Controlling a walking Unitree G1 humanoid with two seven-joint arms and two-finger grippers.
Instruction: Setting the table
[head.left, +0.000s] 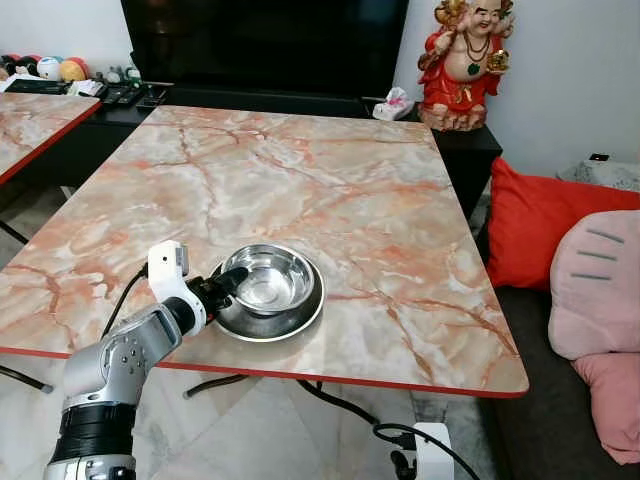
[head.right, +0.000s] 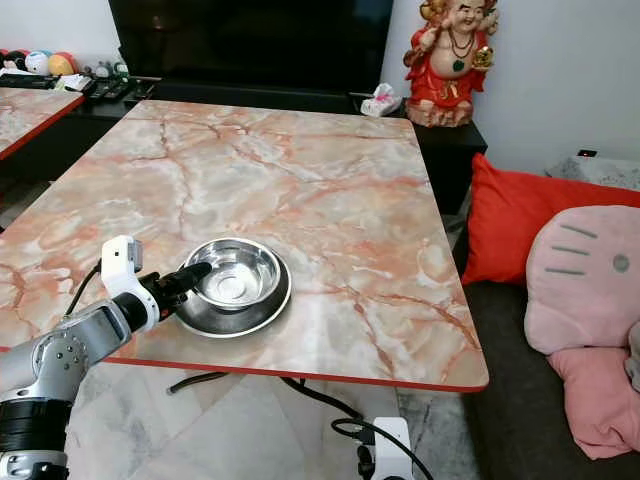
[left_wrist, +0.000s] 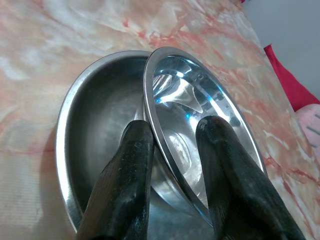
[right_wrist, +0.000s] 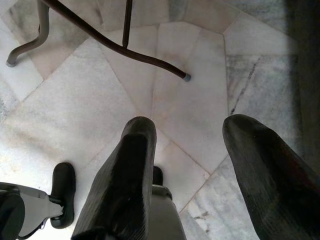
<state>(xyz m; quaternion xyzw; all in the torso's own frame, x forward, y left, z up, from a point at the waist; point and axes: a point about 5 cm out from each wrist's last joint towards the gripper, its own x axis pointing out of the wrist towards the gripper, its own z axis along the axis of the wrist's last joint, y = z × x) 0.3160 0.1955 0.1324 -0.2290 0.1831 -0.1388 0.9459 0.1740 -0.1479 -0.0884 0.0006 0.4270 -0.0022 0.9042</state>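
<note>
The left gripper (left_wrist: 172, 150) pinches the rim of the bowl (head.left: 268, 279), which sits tilted in the plate (head.left: 300, 322) near the table (head.left: 400, 200) edge, so set it down flat before letting go

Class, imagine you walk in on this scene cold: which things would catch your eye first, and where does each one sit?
First, the left gripper pinching the rim of a shiny steel bowl, which sits tilted in a wider steel dish near the front edge of the marble-patterned table. Next, the red and gold laughing statue on the dark cabinet behind the table's far right corner.
</note>
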